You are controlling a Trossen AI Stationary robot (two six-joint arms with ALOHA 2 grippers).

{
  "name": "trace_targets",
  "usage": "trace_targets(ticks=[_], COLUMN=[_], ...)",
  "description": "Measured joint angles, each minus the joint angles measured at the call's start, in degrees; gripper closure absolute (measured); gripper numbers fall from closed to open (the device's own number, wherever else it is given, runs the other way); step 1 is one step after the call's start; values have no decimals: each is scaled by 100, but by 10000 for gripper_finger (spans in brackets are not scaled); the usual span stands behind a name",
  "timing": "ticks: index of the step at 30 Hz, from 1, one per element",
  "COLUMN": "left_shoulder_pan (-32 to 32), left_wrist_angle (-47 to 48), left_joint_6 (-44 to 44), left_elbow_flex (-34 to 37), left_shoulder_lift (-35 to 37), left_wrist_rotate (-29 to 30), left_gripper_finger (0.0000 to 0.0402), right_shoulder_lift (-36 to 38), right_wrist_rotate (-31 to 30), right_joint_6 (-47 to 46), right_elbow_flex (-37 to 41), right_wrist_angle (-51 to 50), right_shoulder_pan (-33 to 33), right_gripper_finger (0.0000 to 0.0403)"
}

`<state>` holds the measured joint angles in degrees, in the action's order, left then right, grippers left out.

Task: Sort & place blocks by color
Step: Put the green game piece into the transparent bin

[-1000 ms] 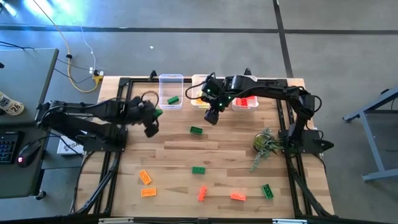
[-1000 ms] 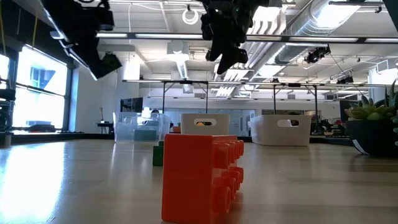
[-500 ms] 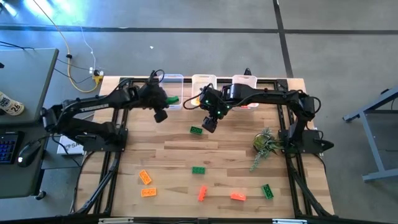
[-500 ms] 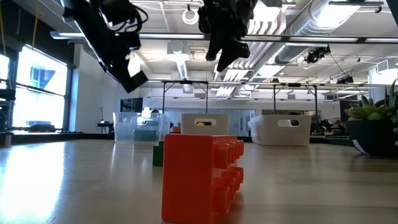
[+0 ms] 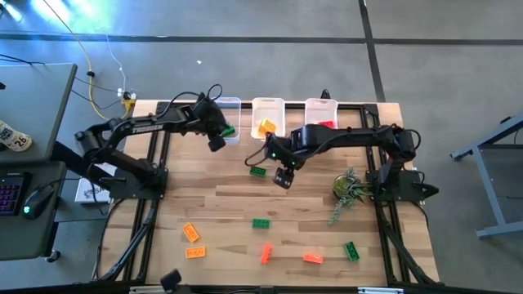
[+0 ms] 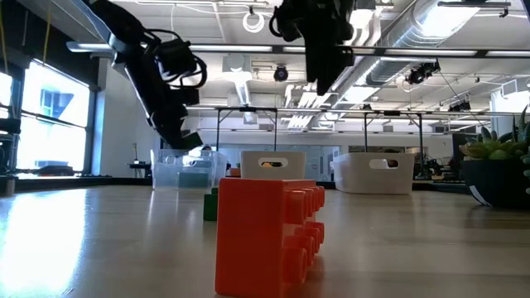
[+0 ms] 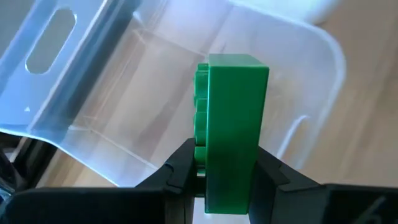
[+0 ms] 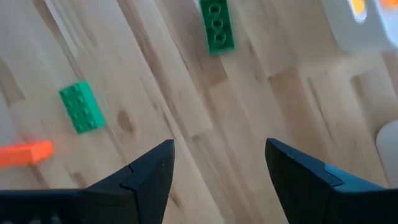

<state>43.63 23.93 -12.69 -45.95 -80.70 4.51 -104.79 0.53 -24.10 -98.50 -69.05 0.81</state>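
Three bins line the far edge of the wooden bench (image 5: pixel 270 196), and the left tool (image 5: pixel 216 140) hangs over the clear bin (image 5: pixel 225 106). The left wrist view shows it clamped on a green block (image 7: pixel 233 124). Right tool (image 5: pixel 283 175) hovers mid-bench, fingers spread, just beside another green block (image 5: pixel 258 171). Low view alone gives a red-orange block (image 6: pixel 269 236) up close, open office behind.

Bare wood lies open across the table's (image 5: pixel 229 204) middle between scattered blocks (image 5: pixel 261 223). The far edge is walled by three bins (image 5: pixel 268 104), and a small plant (image 5: pixel 347 189) blocks the right side.
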Motion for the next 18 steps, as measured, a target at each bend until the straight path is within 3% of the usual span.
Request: trace_targets(ticks=[9,18], left_shoulder_pan=[147,132], left_wrist_angle=[-199,-88], left_joint_6=[-155,243], left_elbow_flex=[0,0], left_shoulder_lift=[-199,-197], left_wrist_rotate=[8,71], left_gripper_finger=[321,281], right_shoulder_lift=[0,-4], right_wrist_rotate=[157,413], right_joint_6=[-585,-1098], right_elbow_flex=[0,0], right_wrist_angle=[-604,-617], right_shoulder_pan=[-816,-1824], right_gripper_finger=[165,165])
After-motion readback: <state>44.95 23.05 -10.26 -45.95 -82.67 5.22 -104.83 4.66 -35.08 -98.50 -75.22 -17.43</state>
